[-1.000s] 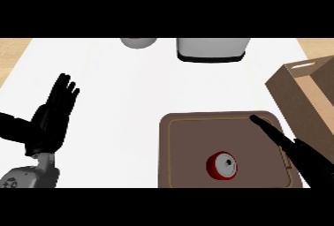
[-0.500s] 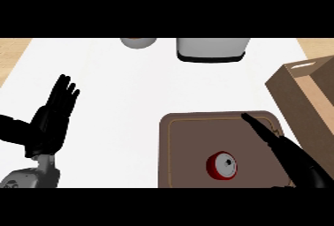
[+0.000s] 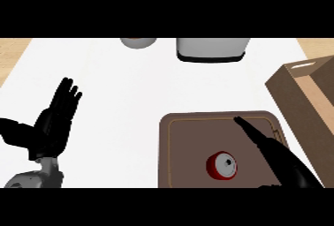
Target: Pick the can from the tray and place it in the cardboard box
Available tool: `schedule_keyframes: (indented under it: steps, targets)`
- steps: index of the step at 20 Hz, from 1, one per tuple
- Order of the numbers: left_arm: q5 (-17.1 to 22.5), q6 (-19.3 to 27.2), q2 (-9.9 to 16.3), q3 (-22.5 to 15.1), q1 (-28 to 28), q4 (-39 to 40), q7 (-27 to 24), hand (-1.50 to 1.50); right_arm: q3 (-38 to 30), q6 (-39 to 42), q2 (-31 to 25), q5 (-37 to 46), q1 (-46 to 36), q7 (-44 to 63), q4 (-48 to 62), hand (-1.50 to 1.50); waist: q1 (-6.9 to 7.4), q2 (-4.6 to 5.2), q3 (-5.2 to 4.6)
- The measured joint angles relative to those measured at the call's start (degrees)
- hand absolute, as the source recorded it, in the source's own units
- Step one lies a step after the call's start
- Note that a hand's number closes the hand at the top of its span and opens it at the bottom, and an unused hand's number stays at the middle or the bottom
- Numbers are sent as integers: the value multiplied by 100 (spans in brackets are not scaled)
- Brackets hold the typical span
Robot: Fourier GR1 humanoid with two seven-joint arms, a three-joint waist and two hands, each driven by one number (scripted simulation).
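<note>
Can point(image 3: 222, 165) upright on the tray point(image 3: 195, 128), just left of my right hand point(image 3: 274, 152), not yet touched.

Head view: my right fingers point(image 3: 251, 130) lie straight and unclenched over the tray, beside the can, I judge so they can curl round its side. Its red rim and pale top show; I can read no label or writing. The cardboard box point(image 3: 306, 95) waits beyond my fingers to the right, top open to receive it. My left hand point(image 3: 55, 121) rests open, fingers up, well apart over the worktop point(image 3: 130, 88).
</note>
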Motion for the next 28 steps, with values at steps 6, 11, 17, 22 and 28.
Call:
schedule_keyframes:
  steps: [6,11,17,22,28]
  targets:
    - [-66,-102,-6,154,-88,-120,226,0,59,-7,212,448,98,-228,224,-150,0,0,1]
    - [-179,-124,-137,161,-11,-210,213,0,113,-18,390,698,136,-459,496,-150,1,1,1]
    - [-258,-194,-243,234,-106,-46,99,0,103,18,525,869,171,-702,756,-150,-3,0,0]
    - [-295,-280,-279,306,-178,112,49,0,124,43,664,1001,169,-733,858,-150,-3,1,1]
    - [-278,-334,-282,392,-228,21,207,0,149,89,796,1167,68,-735,1074,-150,0,1,0]
